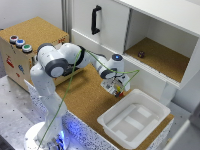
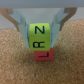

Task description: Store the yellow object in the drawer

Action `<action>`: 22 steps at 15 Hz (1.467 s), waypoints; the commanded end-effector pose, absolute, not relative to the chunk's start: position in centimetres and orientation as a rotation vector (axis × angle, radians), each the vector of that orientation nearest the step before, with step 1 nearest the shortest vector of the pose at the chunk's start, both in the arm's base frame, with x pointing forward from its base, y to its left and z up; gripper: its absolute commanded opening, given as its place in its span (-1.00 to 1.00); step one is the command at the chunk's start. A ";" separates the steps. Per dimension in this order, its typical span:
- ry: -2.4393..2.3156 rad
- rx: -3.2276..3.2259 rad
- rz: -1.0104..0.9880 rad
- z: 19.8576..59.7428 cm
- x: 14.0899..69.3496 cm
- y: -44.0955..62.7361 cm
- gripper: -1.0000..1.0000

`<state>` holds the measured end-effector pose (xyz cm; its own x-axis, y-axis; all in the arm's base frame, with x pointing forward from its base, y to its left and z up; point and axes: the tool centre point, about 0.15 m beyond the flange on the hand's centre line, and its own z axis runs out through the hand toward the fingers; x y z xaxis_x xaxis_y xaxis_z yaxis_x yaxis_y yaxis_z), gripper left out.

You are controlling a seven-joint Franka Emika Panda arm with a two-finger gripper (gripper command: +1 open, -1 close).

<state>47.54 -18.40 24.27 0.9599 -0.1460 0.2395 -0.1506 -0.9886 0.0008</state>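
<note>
In the wrist view the yellow object (image 2: pixel 39 31) is a small yellow-green cube with black letters. It stands on a red lettered block (image 2: pixel 43 54) that rests on the cork surface. My gripper (image 2: pixel 41 36) has one finger pressed on each side of the cube. In the exterior view the gripper (image 1: pixel 116 88) is low over the cork mat, beside the white tub. The cork-brown box (image 1: pixel 31 31) stands at the exterior view's left. Its drawer front is hidden behind the arm.
A white plastic tub (image 1: pixel 111 120) sits close to the gripper on the exterior view's right. Behind stands a white cabinet with its door (image 1: pixel 100 20) open and a small dark item (image 1: pixel 141 54) on the shelf. Coloured buttons (image 1: pixel 20 43) sit on the box top.
</note>
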 end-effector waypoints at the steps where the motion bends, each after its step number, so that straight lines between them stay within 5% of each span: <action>1: -0.226 3.057 0.387 25.6 48.6 -18.5 -1.00; 10: -0.036 3.134 0.486 31.9 47.9 -11.3 -1.00; 22: 0.827 3.260 0.510 45.3 44.7 11.5 -1.00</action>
<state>47.00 4.12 39.66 0.8837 0.2791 0.3757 0.3437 -0.9319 -0.1160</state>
